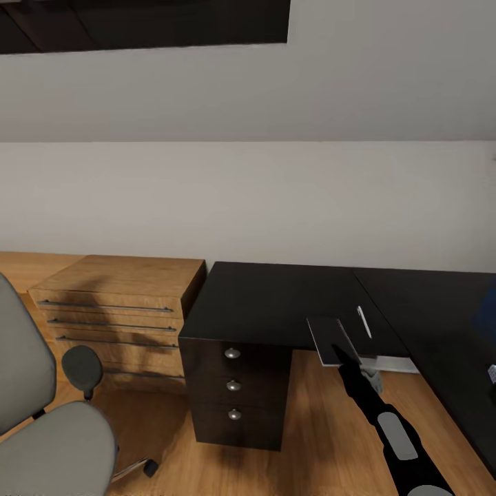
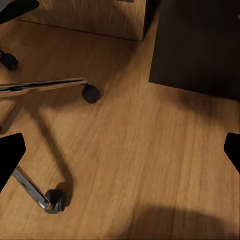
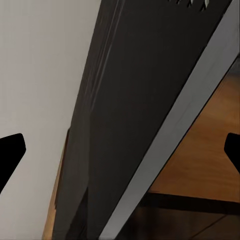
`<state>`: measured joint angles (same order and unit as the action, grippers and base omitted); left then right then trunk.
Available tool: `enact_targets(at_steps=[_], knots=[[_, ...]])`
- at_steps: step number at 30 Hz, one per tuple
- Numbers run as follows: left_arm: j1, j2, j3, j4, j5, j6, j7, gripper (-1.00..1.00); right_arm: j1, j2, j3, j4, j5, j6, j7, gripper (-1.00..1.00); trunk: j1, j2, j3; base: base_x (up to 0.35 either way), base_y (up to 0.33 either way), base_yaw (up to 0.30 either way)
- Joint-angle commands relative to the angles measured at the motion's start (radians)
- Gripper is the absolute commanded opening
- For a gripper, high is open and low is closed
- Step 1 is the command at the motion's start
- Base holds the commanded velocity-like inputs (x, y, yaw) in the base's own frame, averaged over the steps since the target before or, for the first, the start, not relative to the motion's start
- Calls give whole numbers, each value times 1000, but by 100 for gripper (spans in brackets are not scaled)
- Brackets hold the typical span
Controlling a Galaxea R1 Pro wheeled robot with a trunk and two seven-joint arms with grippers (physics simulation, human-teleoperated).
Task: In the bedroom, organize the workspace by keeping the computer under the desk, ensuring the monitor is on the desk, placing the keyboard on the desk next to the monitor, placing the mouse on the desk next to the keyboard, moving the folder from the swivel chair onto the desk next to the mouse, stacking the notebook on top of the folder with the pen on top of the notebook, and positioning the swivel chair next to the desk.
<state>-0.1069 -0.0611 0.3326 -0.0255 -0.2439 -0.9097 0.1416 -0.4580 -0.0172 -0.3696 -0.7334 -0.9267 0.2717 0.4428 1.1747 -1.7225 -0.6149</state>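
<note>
Notebook (image 1: 333, 339) lies flat at the front edge of the black desk (image 1: 275, 303), partly overhanging it, with the pen (image 1: 364, 321) just beside it on the desktop. The right gripper (image 1: 342, 355) reaches up to the notebook's near end; the right wrist view shows its fingertips (image 3: 11, 152) spread wide with a thin grey slab running between them (whether they touch it I cannot tell). The step in hand looks like picking up the notebook for stacking. Next it calls for closing on that overhanging edge. The left gripper (image 2: 120, 152), open and empty, hangs over the wood floor (image 2: 130, 150) near the chair (image 1: 41, 427) casters.
</note>
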Motion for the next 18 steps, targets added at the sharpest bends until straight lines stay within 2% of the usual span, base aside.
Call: enact_targets(at_steps=[1,17,18], knots=[[0,0,2,0,-11,-2,10,100,-1,0,-3,0,-9,10,2,100,0,0,-1,-25,0,0],[0,0,2,0,-11,-2,9,100,-1,0,-3,2,-6,10,0,100,0,0,-1,-5,0,0],[0,0,2,0,-11,-2,10,100,-1,0,-3,2,-6,10,-1,-100,0,0,-1,0,0,0]])
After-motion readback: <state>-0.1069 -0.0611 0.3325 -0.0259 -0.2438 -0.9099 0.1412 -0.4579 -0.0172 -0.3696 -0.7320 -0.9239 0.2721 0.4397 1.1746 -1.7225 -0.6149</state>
